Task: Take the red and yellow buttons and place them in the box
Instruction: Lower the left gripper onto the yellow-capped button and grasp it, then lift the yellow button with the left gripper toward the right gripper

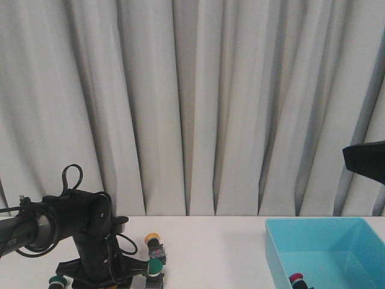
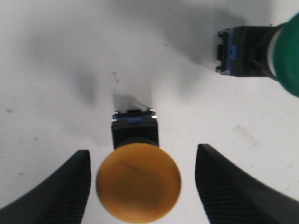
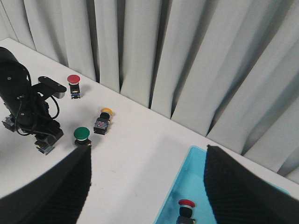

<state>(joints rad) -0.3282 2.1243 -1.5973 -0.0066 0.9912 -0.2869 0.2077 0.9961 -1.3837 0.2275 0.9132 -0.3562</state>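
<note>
In the left wrist view a yellow button (image 2: 138,182) lies on the white table between my left gripper's (image 2: 142,150) open fingers (image 2: 65,186), with a gap on each side. In the right wrist view another yellow button (image 3: 103,119) and a red button (image 3: 73,80) sit on the table near the left arm (image 3: 23,102). The cyan box (image 1: 283,253) stands at the right and holds a red button (image 3: 186,205). My right gripper (image 3: 147,149) is open and empty, high above the table beside the box (image 3: 196,179).
A green-capped button (image 2: 285,53) lies close to the left gripper. Green buttons also show in the front view (image 1: 155,267) and the right wrist view (image 3: 81,134). Grey curtains (image 1: 192,102) hang behind the table.
</note>
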